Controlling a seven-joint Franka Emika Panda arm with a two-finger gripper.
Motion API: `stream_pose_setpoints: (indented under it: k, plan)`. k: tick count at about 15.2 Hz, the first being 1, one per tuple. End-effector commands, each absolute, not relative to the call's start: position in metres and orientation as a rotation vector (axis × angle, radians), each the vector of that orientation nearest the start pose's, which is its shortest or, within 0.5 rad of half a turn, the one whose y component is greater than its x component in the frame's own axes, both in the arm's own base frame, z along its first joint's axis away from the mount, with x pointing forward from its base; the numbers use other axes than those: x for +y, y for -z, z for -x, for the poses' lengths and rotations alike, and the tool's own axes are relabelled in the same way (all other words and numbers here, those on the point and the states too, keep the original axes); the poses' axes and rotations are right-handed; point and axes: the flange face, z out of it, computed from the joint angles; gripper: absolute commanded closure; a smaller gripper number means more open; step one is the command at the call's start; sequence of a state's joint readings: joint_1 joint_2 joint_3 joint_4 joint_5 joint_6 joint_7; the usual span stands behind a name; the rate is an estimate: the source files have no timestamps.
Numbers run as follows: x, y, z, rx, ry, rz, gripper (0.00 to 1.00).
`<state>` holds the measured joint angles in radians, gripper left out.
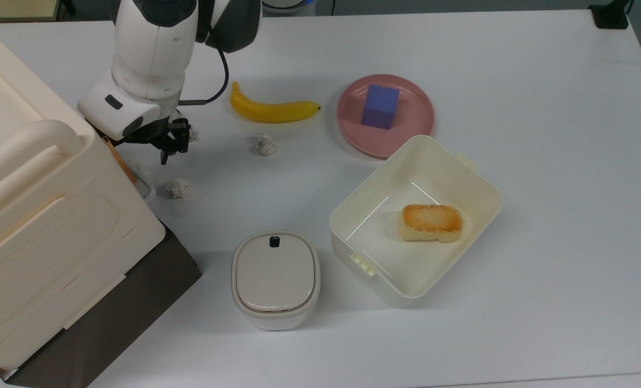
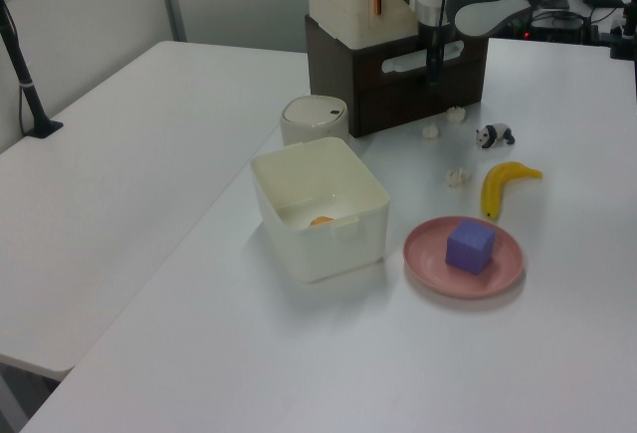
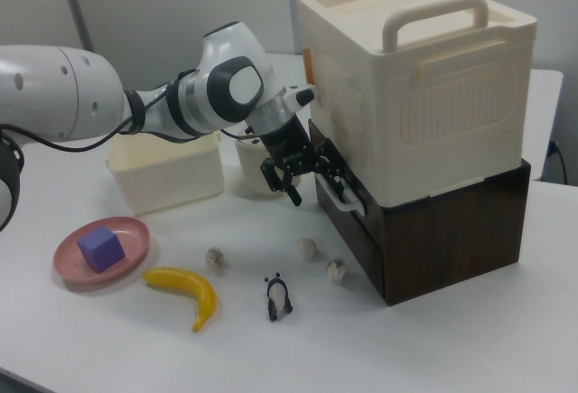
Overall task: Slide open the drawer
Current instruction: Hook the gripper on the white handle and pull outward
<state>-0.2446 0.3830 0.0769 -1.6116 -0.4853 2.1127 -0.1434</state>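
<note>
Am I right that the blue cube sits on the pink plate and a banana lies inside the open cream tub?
Not quite: the open cream tub holds a piece of toasted bread; the banana lies on the table. The top view shows it. The blue cube does sit on the pink plate.

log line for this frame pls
phase: reach | gripper: at white loop handle, open | drawer: slightly out of dark cabinet | cream box: on top

Even overhead light is washing the glossy white table [image 1: 541, 161] pretty bright, things are only throwing soft faint shadows, and the left view is looking a bit hazy overall.
</note>
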Motion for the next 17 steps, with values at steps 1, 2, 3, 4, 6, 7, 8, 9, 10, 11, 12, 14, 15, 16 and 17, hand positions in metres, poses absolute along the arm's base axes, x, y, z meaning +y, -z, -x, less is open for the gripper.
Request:
stream_pose_setpoints:
  k: [1, 2, 3, 4, 6, 7, 8, 9, 10, 11, 12, 14, 15, 16, 17]
  plan:
    - [-0.133, -0.411, -0.668, -0.244, 0.119, 3.543, 0.0]
    - [-0.128, -0.413, -0.667, -0.23, 0.1, 3.543, 0.0]
    - [-0.123, -0.412, -0.666, -0.233, 0.077, 3.538, 0.0]
    - [-0.118, -0.414, -0.666, -0.226, 0.071, 3.531, 0.0]
    - [-0.115, -0.42, -0.664, -0.177, 0.074, 3.514, 0.0]
    - [-0.112, -0.426, -0.663, -0.143, 0.084, 3.493, 0.0]
    - [-0.109, -0.427, -0.661, -0.131, 0.063, 3.482, 0.0]
    - [-0.1, -0.437, -0.659, -0.136, 0.056, 3.47, 0.0]
    - [-0.095, -0.44, -0.657, -0.128, 0.047, 3.456, 0.0]
    - [-0.094, -0.445, -0.654, -0.109, 0.035, 3.444, 0.0]
    - [-0.093, -0.447, -0.653, -0.094, 0.028, 3.428, 0.0]
    - [-0.088, -0.451, -0.651, -0.077, 0.011, 3.401, 0.0]
    - [-0.083, -0.453, -0.649, -0.084, -0.002, 3.398, 0.0]
    - [-0.08, -0.452, -0.648, -0.092, -0.013, 3.395, 0.0]
    - [-0.079, -0.451, -0.647, -0.091, -0.033, 3.393, 0.0]
